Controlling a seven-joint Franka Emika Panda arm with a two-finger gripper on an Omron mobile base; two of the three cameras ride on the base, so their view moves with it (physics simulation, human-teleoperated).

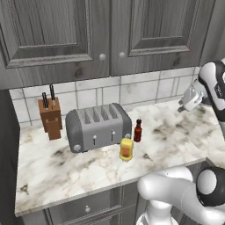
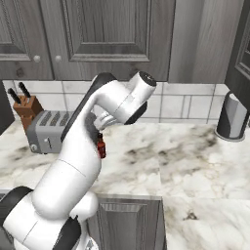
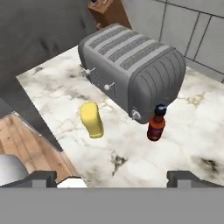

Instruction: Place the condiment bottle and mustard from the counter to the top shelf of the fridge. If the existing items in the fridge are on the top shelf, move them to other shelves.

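The condiment bottle (image 1: 138,130), red-orange with a black cap, stands upright on the marbled counter (image 1: 66,171) just right of the toaster's front corner. The squat yellow mustard (image 1: 126,149) stands a little in front of it, closer to the counter's edge. In the hand view, the mustard (image 3: 92,119) is left of centre and the condiment bottle (image 3: 156,124) right of centre. My gripper (image 3: 113,178) hovers above and to the right of both, open, with nothing between its fingertips (image 3: 43,177). From the right base view, my arm hides at most the top of the condiment bottle (image 2: 101,147). The fridge is out of view.
A grey four-slot toaster (image 1: 99,127) sits behind the bottles, with a wooden knife block (image 1: 50,116) to its left by the tiled wall. Dark cabinets (image 1: 101,35) hang above. A grey cylinder (image 2: 232,117) stands at the far right of the counter.
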